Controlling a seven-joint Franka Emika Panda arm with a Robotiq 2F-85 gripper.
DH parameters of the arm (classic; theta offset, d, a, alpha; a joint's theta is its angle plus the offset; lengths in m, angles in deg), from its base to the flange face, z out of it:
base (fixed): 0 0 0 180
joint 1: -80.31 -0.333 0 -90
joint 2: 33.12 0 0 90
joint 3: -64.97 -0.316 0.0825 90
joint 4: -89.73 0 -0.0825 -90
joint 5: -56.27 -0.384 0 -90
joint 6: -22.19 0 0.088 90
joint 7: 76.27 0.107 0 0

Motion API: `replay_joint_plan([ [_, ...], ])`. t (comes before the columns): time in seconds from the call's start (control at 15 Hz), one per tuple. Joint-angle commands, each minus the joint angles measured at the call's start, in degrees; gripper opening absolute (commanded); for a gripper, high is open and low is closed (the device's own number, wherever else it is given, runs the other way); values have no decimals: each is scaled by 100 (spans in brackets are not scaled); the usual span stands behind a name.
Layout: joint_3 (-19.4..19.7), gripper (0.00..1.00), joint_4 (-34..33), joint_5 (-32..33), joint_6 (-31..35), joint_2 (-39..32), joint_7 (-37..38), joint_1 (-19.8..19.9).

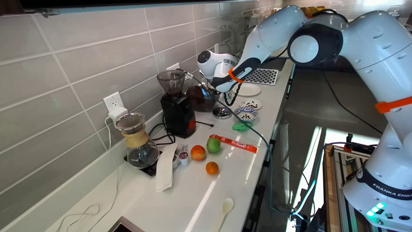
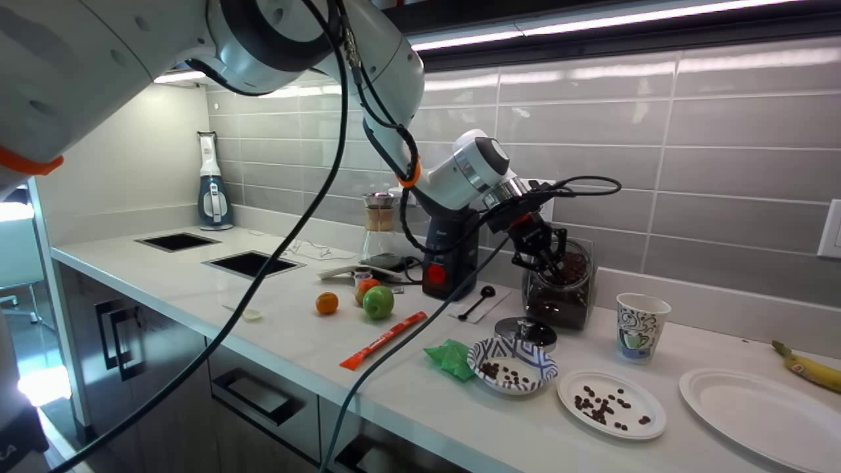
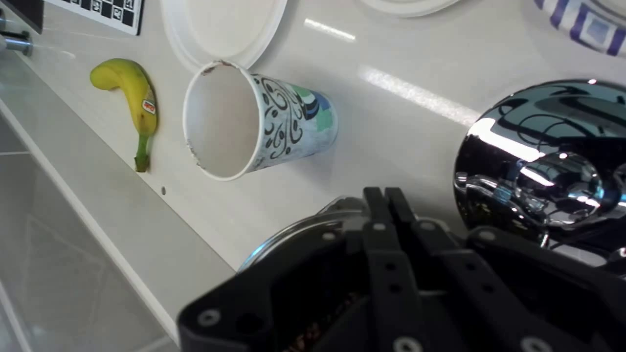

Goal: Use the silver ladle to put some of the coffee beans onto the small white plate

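The large glass jar of coffee beans (image 2: pixel 558 307) stands by the wall; it shows in both exterior views (image 1: pixel 200 99), and its rim is in the wrist view (image 3: pixel 288 237). My gripper (image 2: pixel 550 257) is tilted down at the jar's mouth. In the wrist view its fingers (image 3: pixel 385 195) are almost together, with a narrow gap, over the jar's rim. No object shows between them. The small white plate (image 2: pixel 638 398) holds scattered beans (image 2: pixel 601 408); it also shows in an exterior view (image 1: pixel 259 105), and its edge in the wrist view (image 3: pixel 411 9). The silver ladle is not visible.
A patterned bowl with beans (image 2: pixel 523 363) and a shiny lid (image 2: pixel 525 330) stand before the jar. A paper cup (image 2: pixel 640 328) and large plate (image 2: pixel 755 410) lie beyond. A black grinder (image 2: pixel 453 246) stands beside the jar. A black spoon (image 2: pixel 483 299) lies near it.
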Motion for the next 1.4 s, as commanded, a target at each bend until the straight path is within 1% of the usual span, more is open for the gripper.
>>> replay_joint_plan([
  [0.0,-47,1,-218,-607,-245,-152,-445,1],
  [0.13,-12,1,-413,-802,-276,-338,-517,-67],
  [0.27,39,1,-601,-862,-303,-479,-498,-142],
  [0.67,86,1,-1149,-935,-563,-778,-674,-126],
  [0.87,215,1,-1230,-763,-450,-888,-556,-203],
  [1.13,515,1,-1032,-372,140,-948,-157,-427],
  [1.33,715,1,-1025,-20,349,-1092,36,-544],
])
